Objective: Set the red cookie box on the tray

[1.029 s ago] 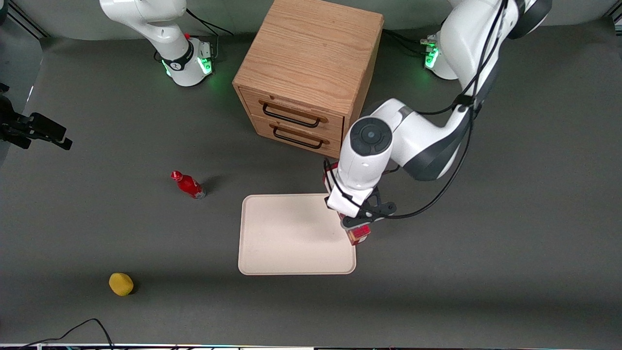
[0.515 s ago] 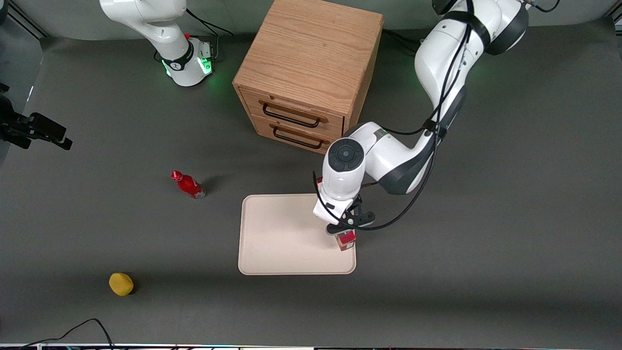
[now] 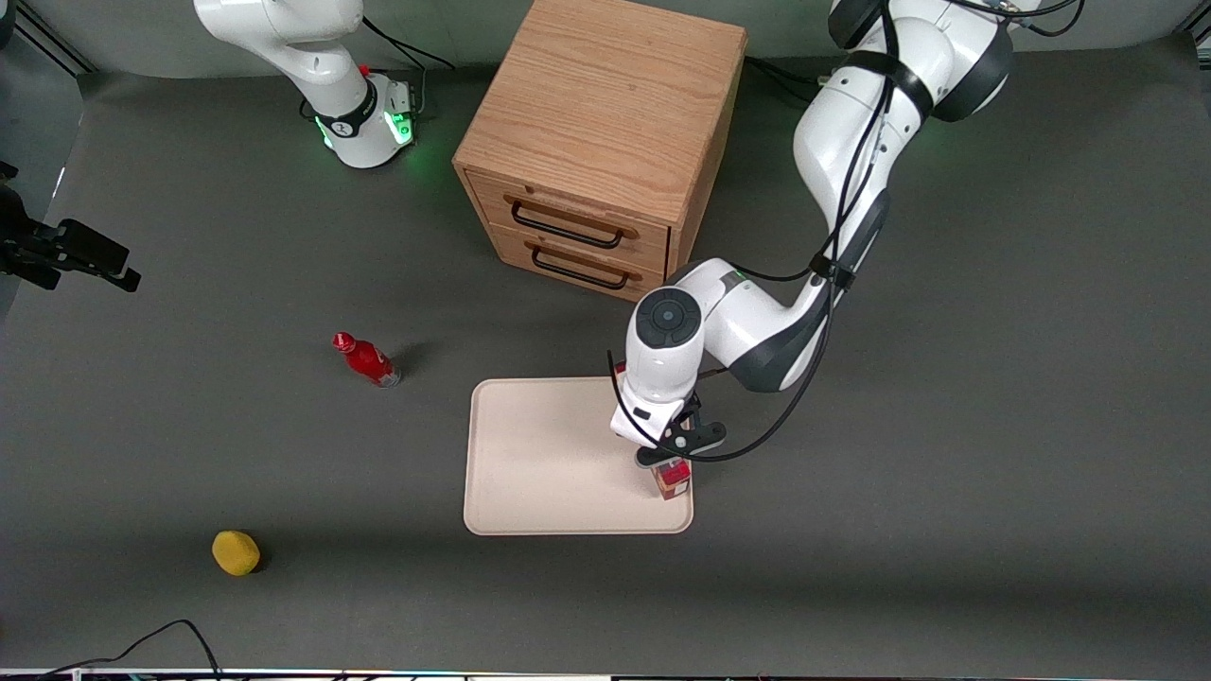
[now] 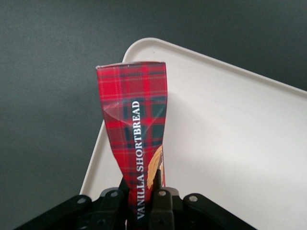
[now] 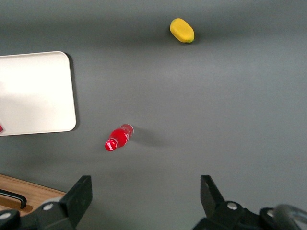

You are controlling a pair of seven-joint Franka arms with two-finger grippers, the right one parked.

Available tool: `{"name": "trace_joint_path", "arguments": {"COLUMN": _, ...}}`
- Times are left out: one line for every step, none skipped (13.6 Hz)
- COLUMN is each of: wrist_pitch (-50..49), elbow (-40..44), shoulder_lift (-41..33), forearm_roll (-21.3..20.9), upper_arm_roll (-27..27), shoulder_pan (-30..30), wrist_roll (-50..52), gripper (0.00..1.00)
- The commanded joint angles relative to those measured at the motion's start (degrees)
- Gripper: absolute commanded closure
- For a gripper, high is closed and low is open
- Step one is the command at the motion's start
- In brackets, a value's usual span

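Note:
My left gripper (image 3: 668,458) is shut on the red cookie box (image 3: 673,479), a slim red tartan carton lettered "VANILLA SHORTBREAD" (image 4: 134,134). The fingers (image 4: 158,191) pinch the box so that its side is squeezed in. The box hangs over the cream tray (image 3: 553,463) at the tray's corner nearest the front camera on the working arm's side, close to the rim (image 4: 103,139). I cannot tell whether the box touches the tray. The tray also shows in the right wrist view (image 5: 36,91).
A wooden two-drawer cabinet (image 3: 605,142) stands farther from the front camera than the tray. A small red bottle (image 3: 365,359) lies beside the tray toward the parked arm's end. A yellow lemon-like object (image 3: 236,552) lies nearer the front camera.
My left gripper has carried the box from beside the tray's edge inward over the tray's corner and lowered it. The arm's elbow has swung in toward the cabinet.

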State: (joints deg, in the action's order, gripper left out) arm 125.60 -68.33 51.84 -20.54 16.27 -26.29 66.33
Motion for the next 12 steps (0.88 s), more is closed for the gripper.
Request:
{"name": "trace_joint_path", "arguments": {"wrist_pitch": 0.5, "elbow": 3.8, "shoulder_lift": 2.4, "forearm_roll": -1.6, "upper_arm_roll": -1.8, "shoulder_pan": -2.4, "wrist_roll": 1.8, "gripper": 1.00}}
{"name": "trace_joint_path", "arguments": {"wrist_pitch": 0.5, "elbow": 4.6, "shoulder_lift": 3.1, "forearm_roll": -2.4, "upper_arm_roll": -1.8, "shoulder_pan": -2.5, "wrist_roll": 1.6, "gripper": 1.00}}
{"name": "trace_joint_path", "arguments": {"wrist_pitch": 0.5, "elbow": 5.5, "shoulder_lift": 3.9, "forearm_roll": -3.3, "upper_arm_roll": -1.7, "shoulder_pan": -3.1, "wrist_roll": 1.4, "gripper": 1.00}}
{"name": "trace_joint_path", "arguments": {"wrist_pitch": 0.6, "elbow": 5.9, "shoulder_lift": 4.4, "forearm_roll": -3.8, "upper_arm_roll": -1.7, "shoulder_pan": -3.4, "wrist_roll": 1.3, "gripper": 1.00}}
{"name": "trace_joint_path", "arguments": {"wrist_pitch": 1.2, "elbow": 5.9, "shoulder_lift": 4.8, "forearm_roll": -4.2, "upper_arm_roll": -1.7, "shoulder_pan": -3.5, "wrist_roll": 1.3, "gripper": 1.00}}
{"name": "trace_joint_path", "arguments": {"wrist_pitch": 1.7, "elbow": 5.9, "shoulder_lift": 4.8, "forearm_roll": -4.7, "upper_arm_roll": -1.7, "shoulder_pan": -3.5, "wrist_roll": 1.2, "gripper": 1.00}}
{"name": "trace_joint_path", "arguments": {"wrist_pitch": 1.7, "elbow": 5.9, "shoulder_lift": 5.1, "forearm_roll": -4.8, "upper_arm_roll": -1.7, "shoulder_pan": -3.5, "wrist_roll": 0.7, "gripper": 0.98}}
{"name": "trace_joint_path", "arguments": {"wrist_pitch": 1.7, "elbow": 5.9, "shoulder_lift": 5.3, "forearm_roll": -4.8, "upper_arm_roll": -1.7, "shoulder_pan": -3.5, "wrist_roll": 0.4, "gripper": 0.95}}
{"name": "trace_joint_path", "arguments": {"wrist_pitch": 1.7, "elbow": 5.9, "shoulder_lift": 5.4, "forearm_roll": -4.9, "upper_arm_roll": -1.7, "shoulder_pan": -3.5, "wrist_roll": 0.2, "gripper": 0.88}}
{"name": "trace_joint_path", "arguments": {"wrist_pitch": 1.7, "elbow": 5.9, "shoulder_lift": 5.5, "forearm_roll": -4.9, "upper_arm_roll": -1.7, "shoulder_pan": -3.5, "wrist_roll": 0.1, "gripper": 0.74}}
{"name": "trace_joint_path", "arguments": {"wrist_pitch": 1.7, "elbow": 5.8, "shoulder_lift": 5.5, "forearm_roll": -4.9, "upper_arm_roll": -1.7, "shoulder_pan": -3.5, "wrist_roll": 0.1, "gripper": 0.58}}
{"name": "trace_joint_path", "arguments": {"wrist_pitch": 1.7, "elbow": 5.8, "shoulder_lift": 5.5, "forearm_roll": -4.9, "upper_arm_roll": -1.7, "shoulder_pan": -3.5, "wrist_roll": 0.0, "gripper": 0.47}}
